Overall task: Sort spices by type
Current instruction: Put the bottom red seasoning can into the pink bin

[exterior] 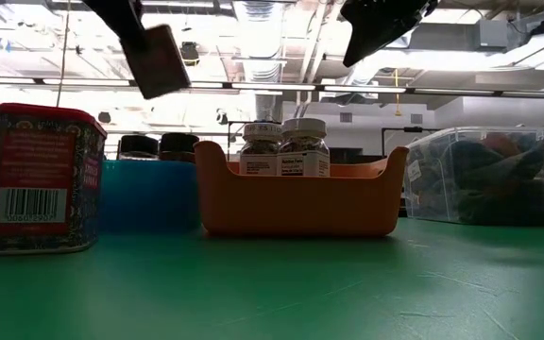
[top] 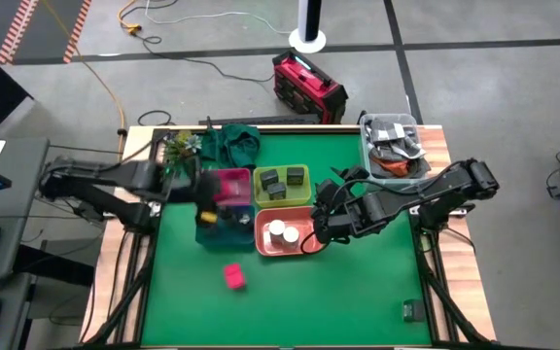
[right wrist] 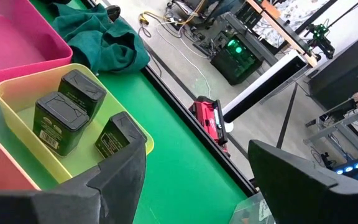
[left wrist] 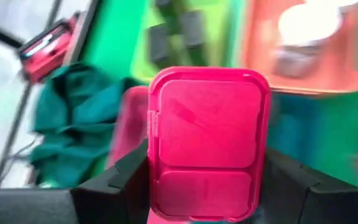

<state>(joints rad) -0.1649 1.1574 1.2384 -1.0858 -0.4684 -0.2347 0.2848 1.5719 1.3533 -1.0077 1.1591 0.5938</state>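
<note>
My left gripper is shut on a bright pink square packet, high above the blue bin and pink bin; the packet shows dark in the low view. A second pink packet stands on the green mat near the front. Dark square jars sit in the yellow bin. Two white-topped round jars stand in the orange bin. My right gripper hangs open by the orange bin's right end with nothing between its fingers. My left gripper pinches the pink packet between its two fingers, one on each narrow side, at the end nearer the wrist. The fingers slant downward from the table's left. The packet is lifted clear and tilted, its broad lidded face toward the wrist camera.
A crumpled green cloth lies at the far edge behind the bins. A clear tub of dark clutter stands at the far right corner. Dark-lidded jars stand in the blue bin. Bare green mat stretches along the near side.
</note>
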